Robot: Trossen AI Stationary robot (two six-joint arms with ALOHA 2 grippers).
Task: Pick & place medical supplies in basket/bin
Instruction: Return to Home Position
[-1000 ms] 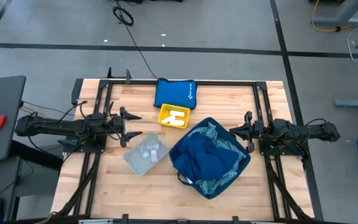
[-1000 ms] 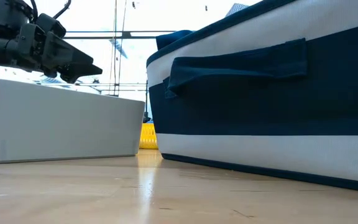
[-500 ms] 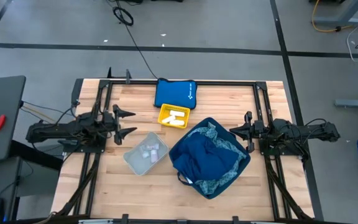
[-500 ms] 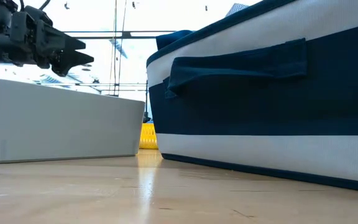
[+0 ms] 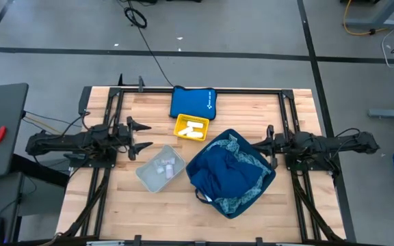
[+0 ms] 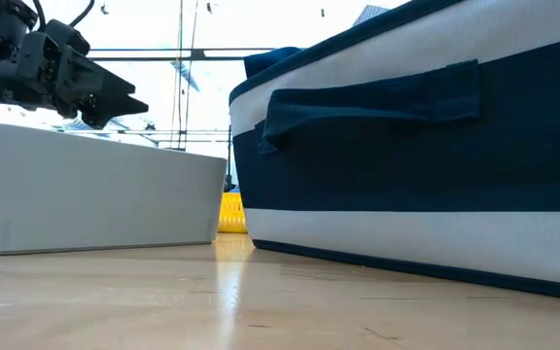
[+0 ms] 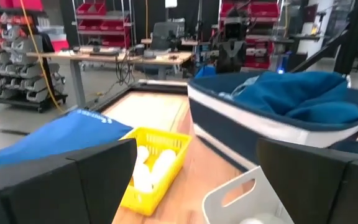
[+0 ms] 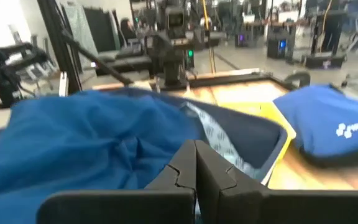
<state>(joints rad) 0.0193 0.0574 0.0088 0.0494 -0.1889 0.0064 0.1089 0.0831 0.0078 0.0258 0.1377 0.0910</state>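
Hovering over the left side of the desk (image 5: 252,102), the left gripper (image 5: 144,135) points toward the middle, its jaws spread wide with nothing between them, near the gray bin (image 6: 95,194). Tiny clear vials (image 5: 166,166) lie inside that bin. The right gripper (image 5: 254,143) hangs at the right side, its jaws pressed together and empty, close to the rim of the blue bin (image 6: 406,224). This bin stands right of the gray one and holds the dark-blue cloth (image 5: 228,176), with the patterned light-blue cloth (image 5: 243,156) bunched along its far and right edges. Beyond the two bins a small yellow basket (image 5: 178,126) carries white rolls (image 5: 193,128); it touches the flat blue pouch (image 5: 192,102) lying at the desk's far edge
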